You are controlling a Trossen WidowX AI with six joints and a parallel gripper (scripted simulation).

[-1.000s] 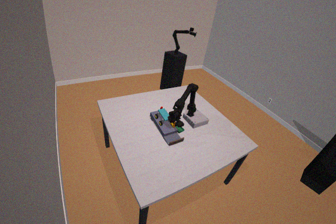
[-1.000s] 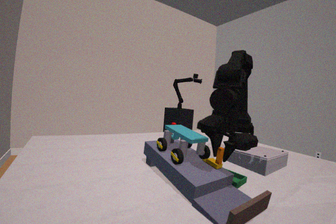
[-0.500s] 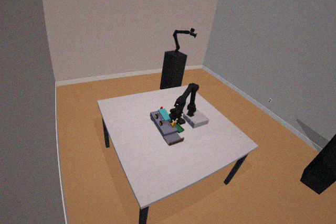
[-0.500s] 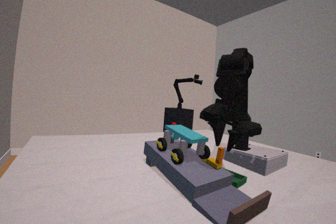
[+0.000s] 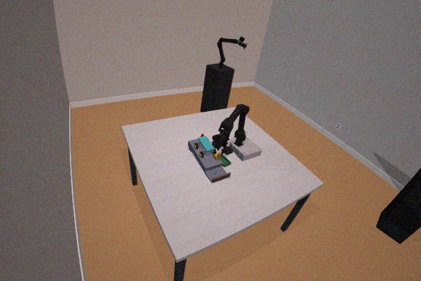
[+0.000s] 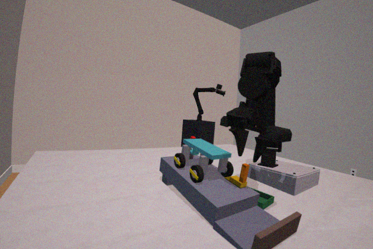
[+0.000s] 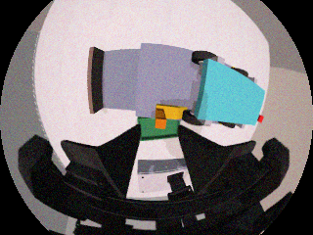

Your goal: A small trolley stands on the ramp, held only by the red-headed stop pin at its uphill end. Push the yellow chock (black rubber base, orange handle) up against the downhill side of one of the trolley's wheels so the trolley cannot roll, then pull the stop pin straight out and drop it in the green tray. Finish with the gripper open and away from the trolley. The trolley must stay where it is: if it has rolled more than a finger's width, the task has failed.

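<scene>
The trolley with a turquoise top (image 5: 206,143) (image 6: 207,147) (image 7: 231,93) stands on the grey ramp (image 5: 208,162) (image 6: 228,194) (image 7: 163,73). The red-headed stop pin (image 5: 202,134) (image 6: 193,137) (image 7: 260,118) stands at its uphill end. The yellow chock (image 6: 237,181) (image 7: 172,112) (image 5: 218,156) lies on the ramp with its orange handle (image 6: 244,172) (image 7: 160,122) upright, its far end at the downhill side of the near-arm front wheel (image 6: 228,169) (image 7: 192,117); exact contact is hard to see. My gripper (image 6: 247,158) (image 7: 159,128) is open and empty, above and on the arm's side of the handle.
The green tray (image 5: 225,160) (image 6: 266,199) (image 7: 149,128) sits beside the ramp, on the arm's side. A brown end stop (image 5: 221,177) (image 6: 278,231) (image 7: 91,80) closes the ramp's low end. The arm's grey base box (image 5: 249,149) (image 6: 286,179) stands behind the tray.
</scene>
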